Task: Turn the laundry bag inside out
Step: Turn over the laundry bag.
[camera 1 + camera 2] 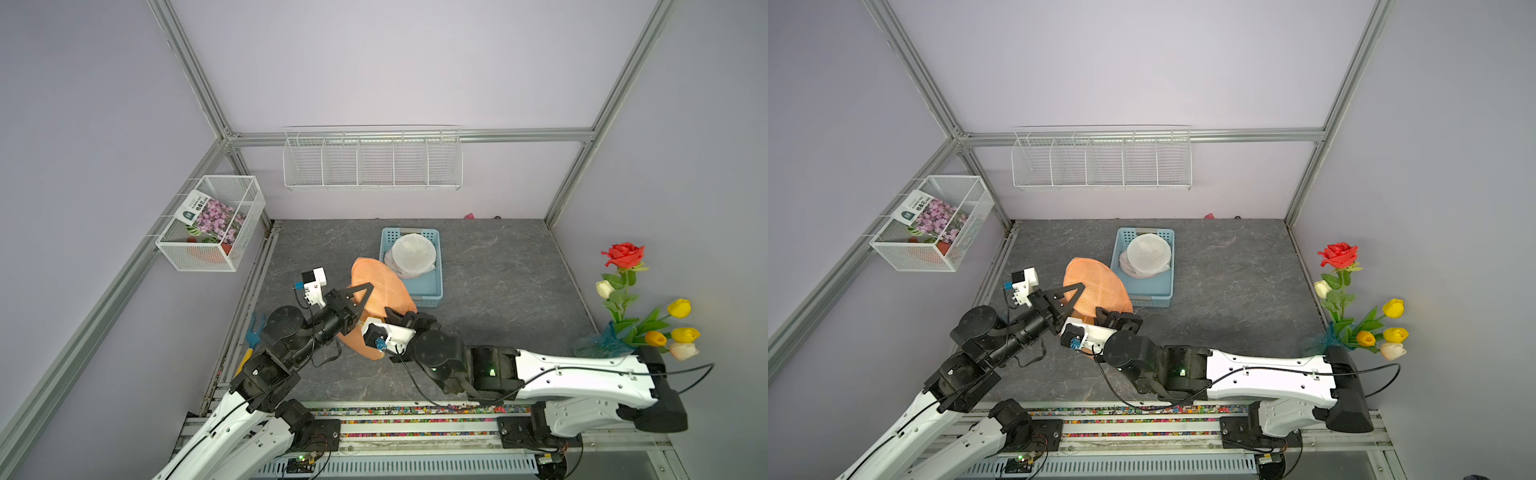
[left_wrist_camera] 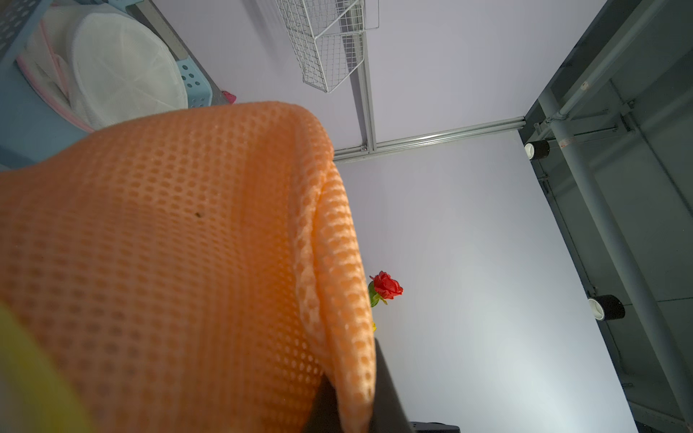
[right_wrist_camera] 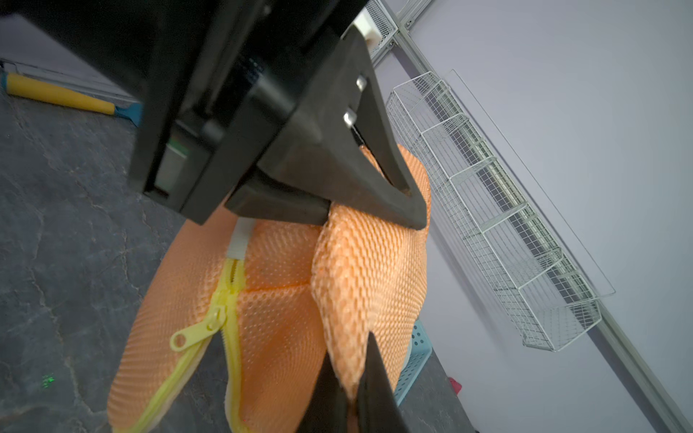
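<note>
Right wrist view: both tools are closed on one fold of the laundry bag (image 3: 277, 307), right tool (image 3: 350, 378) lower centre, left tool (image 3: 356, 210) above, probably to pass it from the left to the right.

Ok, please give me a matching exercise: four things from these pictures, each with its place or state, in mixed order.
1. orange mesh laundry bag
2. white round mesh bag
3. red artificial rose
4. packet printed with purple flowers

a. in the white wire basket on the left wall
b. beside the right wall
c. pinched by left gripper and right gripper
d. in the light blue plastic basket

Pairs: 1-c, 2-d, 3-b, 4-a.
</note>
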Available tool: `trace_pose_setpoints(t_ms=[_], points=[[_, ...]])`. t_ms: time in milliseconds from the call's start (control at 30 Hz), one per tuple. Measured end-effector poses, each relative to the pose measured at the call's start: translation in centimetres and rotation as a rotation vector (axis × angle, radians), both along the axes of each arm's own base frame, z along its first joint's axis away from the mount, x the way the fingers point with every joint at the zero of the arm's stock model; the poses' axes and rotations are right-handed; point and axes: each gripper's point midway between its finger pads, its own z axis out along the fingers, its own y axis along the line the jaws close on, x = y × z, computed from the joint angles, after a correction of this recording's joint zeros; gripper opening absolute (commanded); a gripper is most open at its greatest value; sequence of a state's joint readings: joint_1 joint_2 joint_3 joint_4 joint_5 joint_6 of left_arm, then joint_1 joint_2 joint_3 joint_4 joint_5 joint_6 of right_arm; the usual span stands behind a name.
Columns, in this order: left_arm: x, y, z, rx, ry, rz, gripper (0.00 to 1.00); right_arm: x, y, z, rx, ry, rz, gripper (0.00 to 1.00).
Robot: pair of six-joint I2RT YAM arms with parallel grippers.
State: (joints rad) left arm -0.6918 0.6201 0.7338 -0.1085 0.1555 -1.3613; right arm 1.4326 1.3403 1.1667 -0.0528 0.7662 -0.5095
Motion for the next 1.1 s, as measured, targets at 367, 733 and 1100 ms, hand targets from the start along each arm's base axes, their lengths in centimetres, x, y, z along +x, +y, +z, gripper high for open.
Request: trace_pose_setpoints(t_ms=[367, 733, 1100], points=[[-1.2, 1.0, -1.5, 0.209, -0.092, -0.02, 0.69, 3.3, -3.6, 0.5, 0.073, 0.227, 0.022, 0.0], [-4.6, 2.2, -1.4, 0.454, -0.337, -0.116, 0.65, 4.3, -5.8, 1.6, 0.149, 0.424, 0.084, 0.0], [-6.8, 2.6, -4.1, 0.522, -0.383, -0.203, 0.58, 5.4, -6.4, 1.6, 0.172, 0.506, 0.06, 0.0]])
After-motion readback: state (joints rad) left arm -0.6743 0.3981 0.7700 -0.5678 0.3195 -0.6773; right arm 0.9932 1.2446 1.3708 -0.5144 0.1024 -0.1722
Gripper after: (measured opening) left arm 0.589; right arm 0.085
